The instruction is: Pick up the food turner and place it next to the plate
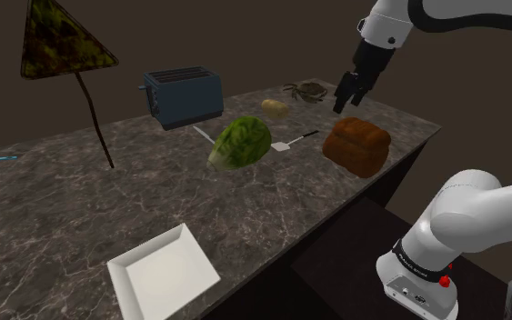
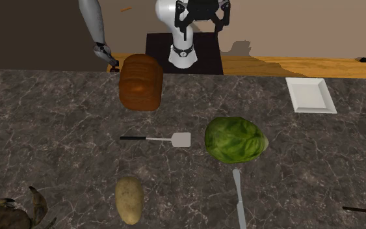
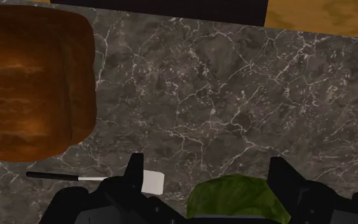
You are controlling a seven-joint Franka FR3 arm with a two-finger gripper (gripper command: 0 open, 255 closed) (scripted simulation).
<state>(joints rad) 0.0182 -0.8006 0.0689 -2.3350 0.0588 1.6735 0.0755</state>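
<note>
The dark, white-veined marble counter (image 1: 63,209) runs beneath a dim brown wall, and warm wooden floor (image 2: 344,68) shows past its edge. The black 2-finger gripper (image 1: 352,91) hangs over the counter near a brown bread loaf (image 1: 358,144), its fingers spread apart and clasping nothing. The black-handled, white-bladed food turner (image 1: 295,141) lies flat between the loaf and a green lettuce head (image 1: 240,143), well apart from the white square plate (image 1: 163,273).
</note>
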